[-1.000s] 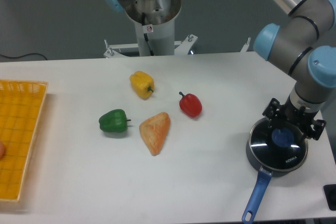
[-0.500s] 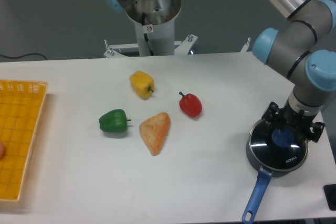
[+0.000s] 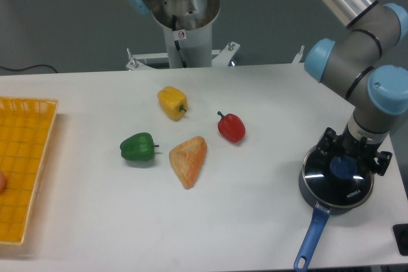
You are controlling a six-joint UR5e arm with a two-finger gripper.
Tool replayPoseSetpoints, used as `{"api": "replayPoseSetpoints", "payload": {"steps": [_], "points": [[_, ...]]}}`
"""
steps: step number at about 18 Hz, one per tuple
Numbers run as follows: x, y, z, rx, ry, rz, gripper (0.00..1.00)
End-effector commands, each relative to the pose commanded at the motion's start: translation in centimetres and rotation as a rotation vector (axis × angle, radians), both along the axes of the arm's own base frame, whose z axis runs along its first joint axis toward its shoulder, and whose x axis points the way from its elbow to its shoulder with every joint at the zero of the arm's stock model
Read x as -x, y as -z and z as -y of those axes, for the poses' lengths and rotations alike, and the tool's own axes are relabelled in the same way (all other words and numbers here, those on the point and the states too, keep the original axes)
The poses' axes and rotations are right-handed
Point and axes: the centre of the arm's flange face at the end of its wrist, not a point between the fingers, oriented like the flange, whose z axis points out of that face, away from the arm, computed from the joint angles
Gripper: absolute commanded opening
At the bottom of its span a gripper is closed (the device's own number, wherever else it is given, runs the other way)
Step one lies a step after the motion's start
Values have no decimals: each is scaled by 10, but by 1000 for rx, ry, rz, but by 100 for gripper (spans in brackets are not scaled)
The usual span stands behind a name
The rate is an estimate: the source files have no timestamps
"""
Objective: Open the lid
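Camera view, scanning from my left: I see an orange-yellow plastic mesh basket point(image 3: 25, 157) at the table's left edge, with a sliver of something orange-pink just showing at its left rim; further in lie a green bell pepper point(image 3: 138, 147), a yellow bell pepper point(image 3: 173, 102) behind it, a wedge-shaped tan bread piece point(image 3: 188, 160) in front, and a red bell pepper point(image 3: 231, 127) just right of that; all four rest apart from one another on the white table point(image 3: 242, 221). On the right side I have the dark saucepan with the long blue handle point(image 3: 310, 237), handle pointing toward the front edge; the round dark glass lid with metal rim and blue knob point(image 3: 322, 170) sits flat on it, closed. My black two-finger gripper point(image 3: 352, 155) is down over the lid, its fingers either side of the blue knob; they are open, not pinching it but merely flanking it.
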Motion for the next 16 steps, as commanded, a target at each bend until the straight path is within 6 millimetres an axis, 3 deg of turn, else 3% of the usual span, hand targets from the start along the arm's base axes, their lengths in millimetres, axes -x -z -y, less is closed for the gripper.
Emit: {"api": "replayPoseSetpoints", "payload": {"steps": [8,16], "points": [[-4,12,1,5,-58,26,99],[-4,5,3,3,-61,17,89]]}}
